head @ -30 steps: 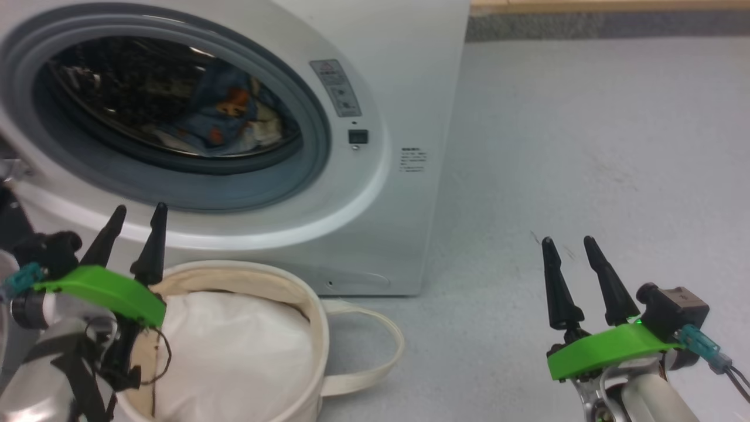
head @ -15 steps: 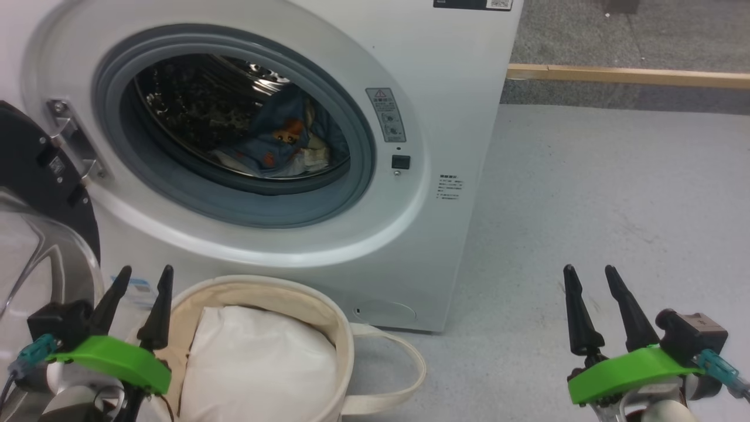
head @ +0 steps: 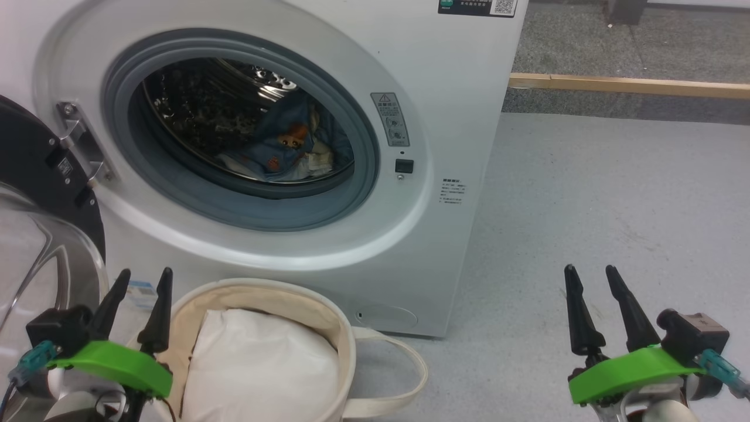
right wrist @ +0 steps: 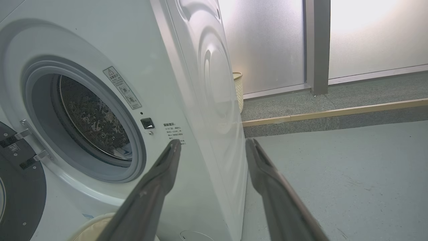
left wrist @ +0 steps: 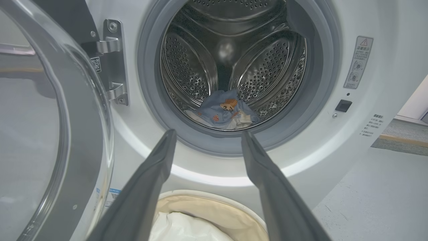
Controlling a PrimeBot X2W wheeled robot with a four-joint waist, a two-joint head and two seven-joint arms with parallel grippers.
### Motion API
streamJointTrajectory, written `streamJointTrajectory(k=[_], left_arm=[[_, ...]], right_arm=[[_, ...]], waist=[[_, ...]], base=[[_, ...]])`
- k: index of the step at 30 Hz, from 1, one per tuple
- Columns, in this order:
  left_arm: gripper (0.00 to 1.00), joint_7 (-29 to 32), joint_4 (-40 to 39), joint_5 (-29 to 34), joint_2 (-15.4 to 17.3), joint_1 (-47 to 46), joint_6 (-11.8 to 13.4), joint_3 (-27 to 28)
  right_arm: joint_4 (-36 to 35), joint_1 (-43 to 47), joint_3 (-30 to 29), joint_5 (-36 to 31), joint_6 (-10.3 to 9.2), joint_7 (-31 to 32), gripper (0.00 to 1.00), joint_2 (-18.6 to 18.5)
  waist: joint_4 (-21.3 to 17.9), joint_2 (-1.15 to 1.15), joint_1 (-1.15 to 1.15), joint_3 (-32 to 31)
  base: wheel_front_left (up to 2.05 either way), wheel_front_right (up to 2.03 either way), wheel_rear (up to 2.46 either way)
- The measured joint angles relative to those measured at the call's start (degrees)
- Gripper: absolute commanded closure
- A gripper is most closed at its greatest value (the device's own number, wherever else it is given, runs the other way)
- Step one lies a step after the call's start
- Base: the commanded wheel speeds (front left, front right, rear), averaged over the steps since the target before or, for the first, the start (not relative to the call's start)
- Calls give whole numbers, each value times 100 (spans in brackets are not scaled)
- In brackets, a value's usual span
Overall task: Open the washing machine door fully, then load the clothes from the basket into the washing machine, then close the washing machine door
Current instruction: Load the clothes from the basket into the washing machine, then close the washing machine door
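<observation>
Grey floor (head: 586, 205) all round, washing machine door (head: 29, 164) swung wide at far left, left end effector (head: 145, 272) spread empty by the basket (head: 345, 346), clothes (head: 281, 152) already inside the washing machine (head: 457, 88), right end effector (head: 589, 268) open too. Closing's next I reckon: push the door's rim slowly, clear of the basket.

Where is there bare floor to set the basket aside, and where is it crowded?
Bare grey floor right of the washing machine, up to the wooden strip. Crowded in front: the basket below the drum, the open door beside it.
</observation>
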Motion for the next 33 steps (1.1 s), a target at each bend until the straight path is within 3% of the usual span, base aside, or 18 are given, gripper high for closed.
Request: streamJointTrajectory(k=[33], left_arm=[[0, 0, 29, -188, -3, -29, -7, -54]], right_arm=[[-13, -1, -22, -1, 0, 0, 0, 5]], waist=[[-54, 0, 0, 22]], base=[[0, 0, 0]])
